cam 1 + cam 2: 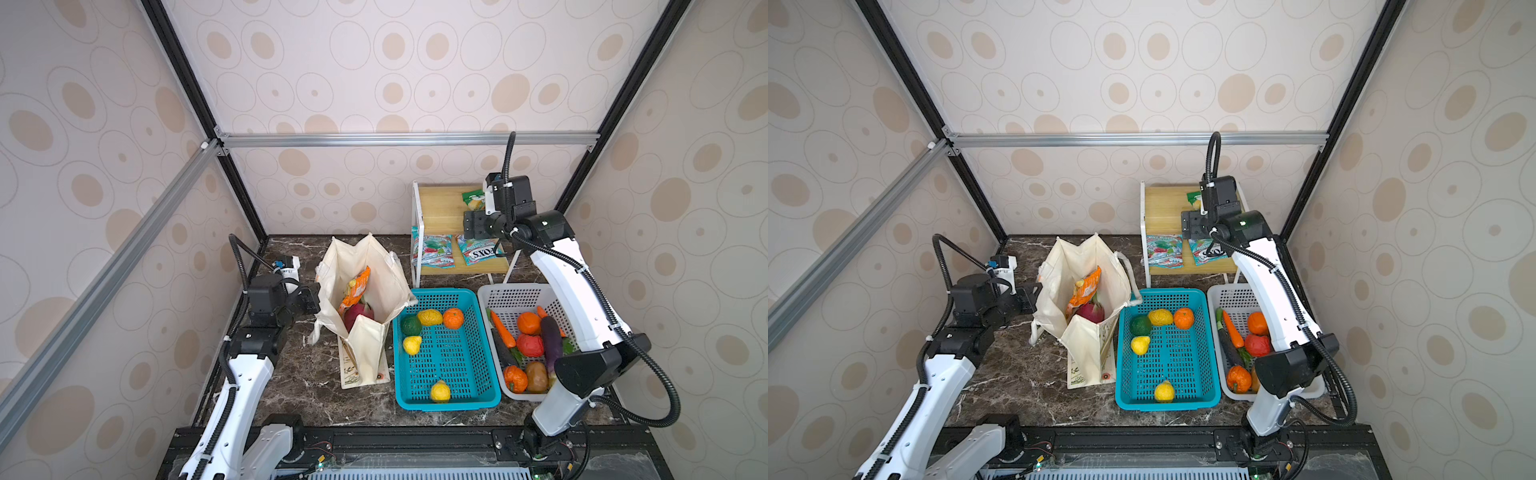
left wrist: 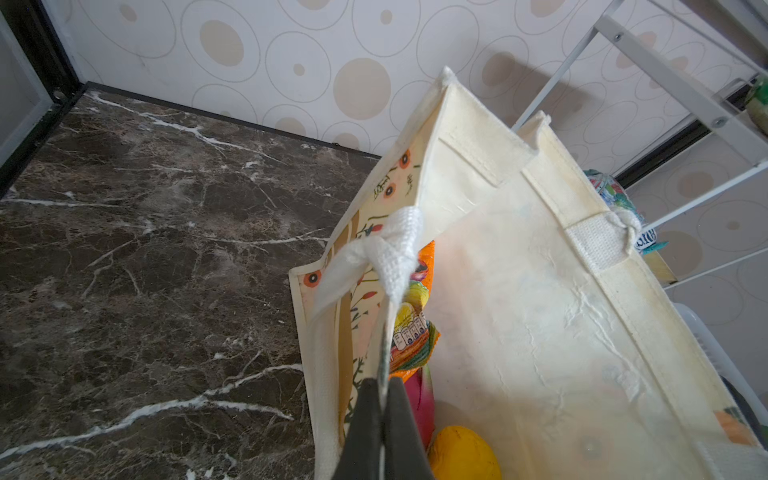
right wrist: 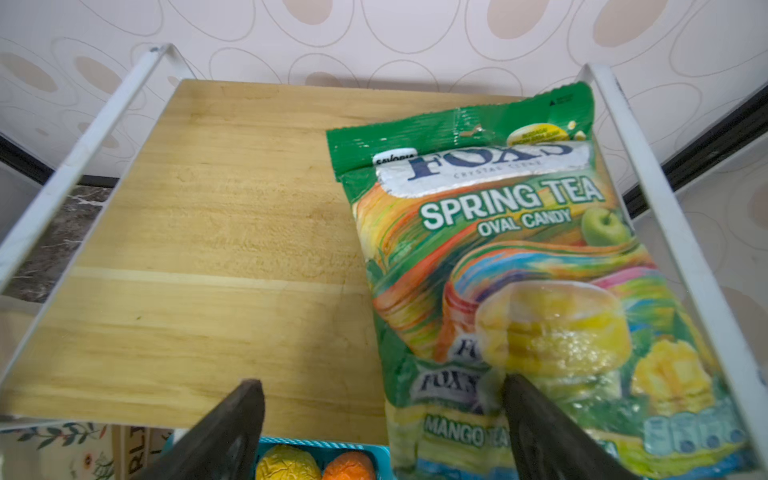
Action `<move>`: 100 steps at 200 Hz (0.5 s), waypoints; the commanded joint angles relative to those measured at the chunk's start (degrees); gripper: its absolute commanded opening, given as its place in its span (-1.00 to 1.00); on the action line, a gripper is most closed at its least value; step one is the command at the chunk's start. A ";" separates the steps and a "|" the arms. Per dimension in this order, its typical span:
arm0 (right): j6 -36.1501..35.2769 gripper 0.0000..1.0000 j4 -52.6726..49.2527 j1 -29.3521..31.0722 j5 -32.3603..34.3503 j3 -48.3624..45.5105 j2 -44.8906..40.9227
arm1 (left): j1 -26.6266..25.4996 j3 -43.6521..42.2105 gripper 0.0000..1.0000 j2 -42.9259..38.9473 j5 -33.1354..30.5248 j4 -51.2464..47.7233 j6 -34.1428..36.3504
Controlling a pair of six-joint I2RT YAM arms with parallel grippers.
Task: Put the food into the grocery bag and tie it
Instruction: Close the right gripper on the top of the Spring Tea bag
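Jaws apart, the right gripper (image 3: 380, 380) straddles one long edge of the green candy packet (image 3: 498, 249) stretching ahead; the left gripper (image 2: 382, 384) clamps the grocery bag (image 2: 519, 311) rim.

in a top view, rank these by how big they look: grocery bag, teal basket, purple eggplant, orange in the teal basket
1. grocery bag and teal basket: about alike. The bag stands taller, nearer the camera, so I won't rank them.
2. purple eggplant
3. orange
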 commanded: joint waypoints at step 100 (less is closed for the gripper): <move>5.81 0.85 9.81 0.04 -13.16 -4.46 -6.42 | -0.33 -1.39 -1.00 -1.71 3.40 1.68 -2.33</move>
